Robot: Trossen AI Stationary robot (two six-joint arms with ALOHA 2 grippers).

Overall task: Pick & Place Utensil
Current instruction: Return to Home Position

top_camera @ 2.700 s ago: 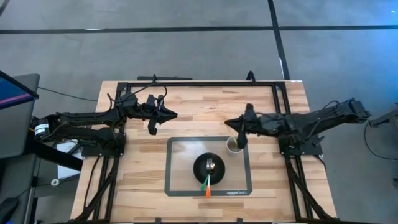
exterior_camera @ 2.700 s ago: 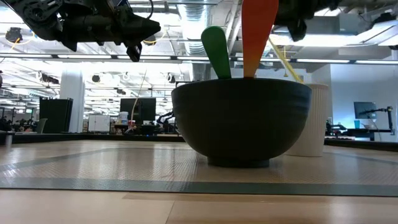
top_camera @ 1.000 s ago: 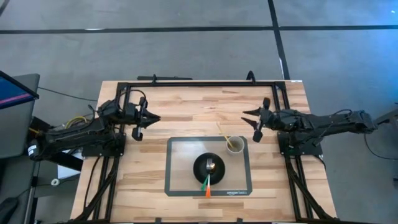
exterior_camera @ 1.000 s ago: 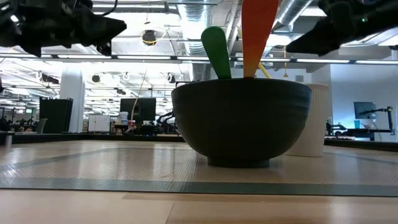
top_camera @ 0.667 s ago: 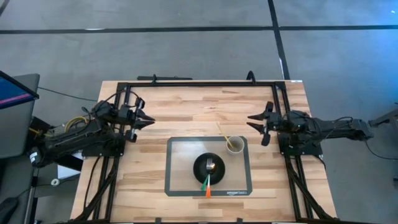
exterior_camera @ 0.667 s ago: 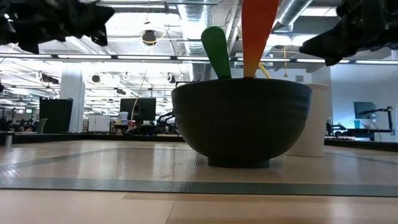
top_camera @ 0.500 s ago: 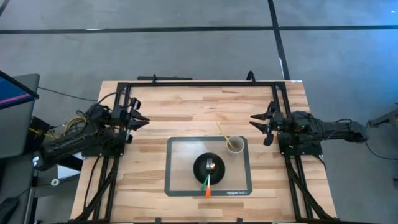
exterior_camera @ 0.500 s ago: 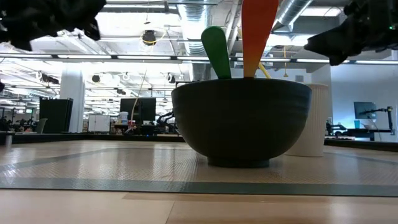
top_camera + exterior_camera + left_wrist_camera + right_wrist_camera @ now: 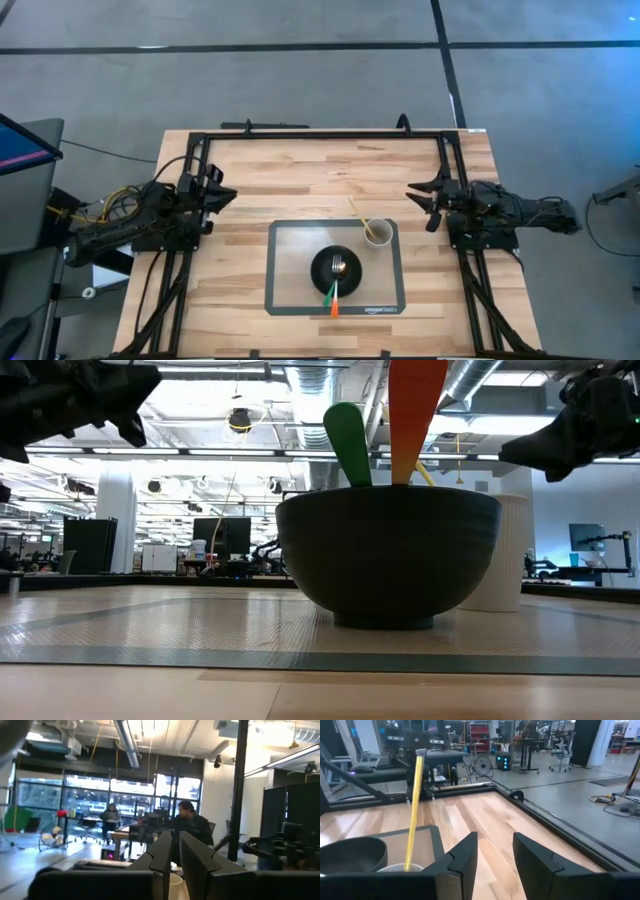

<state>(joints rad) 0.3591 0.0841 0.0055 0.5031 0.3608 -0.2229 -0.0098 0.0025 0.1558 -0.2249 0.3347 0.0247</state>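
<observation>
A black bowl (image 9: 338, 268) stands on a grey mat (image 9: 285, 290) at the table's near middle. A metal fork (image 9: 338, 265) lies in the bowl, and a green-handled (image 9: 348, 445) and an orange-handled utensil (image 9: 415, 420) lean on its near rim. Right of the bowl stands a white cup (image 9: 377, 232) with a yellow stick-like utensil (image 9: 414, 810) leaning out of it toward the far left. My left gripper (image 9: 228, 192) hovers at the table's left side, shut and holding nothing. My right gripper (image 9: 415, 192) hovers at the right side, open and holding nothing.
A black metal frame (image 9: 320, 133) runs along the table's far edge and down both sides past the arm bases. Bare wood lies between the two grippers and the mat. People sit in the room beyond the table in the left wrist view.
Both arms have drawn back from the middle: my left gripper toward the table's left edge, my right gripper toward the right edge. Bowl, cup and the bowl's utensils have stayed where they were, but the yellow utensil now leans toward the far left.
</observation>
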